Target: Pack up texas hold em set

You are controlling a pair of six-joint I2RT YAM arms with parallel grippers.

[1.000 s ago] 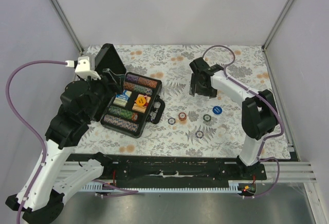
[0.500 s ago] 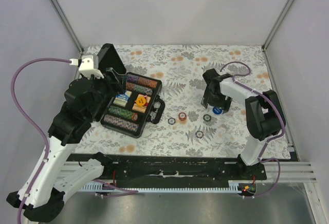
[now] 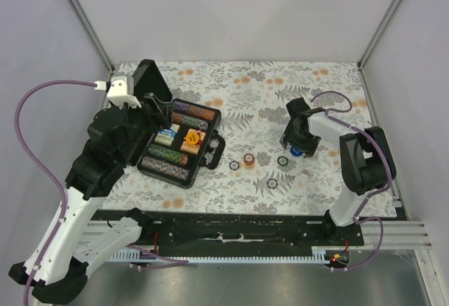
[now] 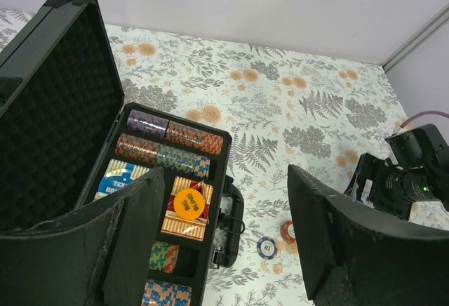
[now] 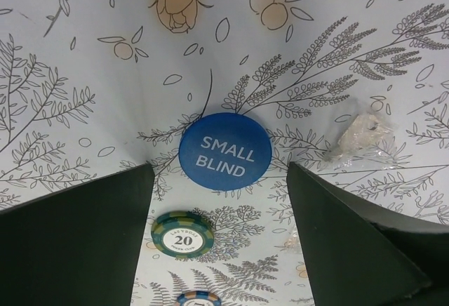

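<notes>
right pincer (image 5: 219, 171) wide, low over blue SMALL BLIND chip (image 5: 224, 153), toward right edge of bench (image 3: 245, 88) | left pincer (image 4: 223, 180) wide, above open briefcase (image 4: 56, 116) near left edge | loose chips (image 3: 248, 159) mid-bench

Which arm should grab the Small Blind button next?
Right. The right gripper, open, hangs over the blue button, fingers flanking it. The left gripper is at the case, well away.
</notes>
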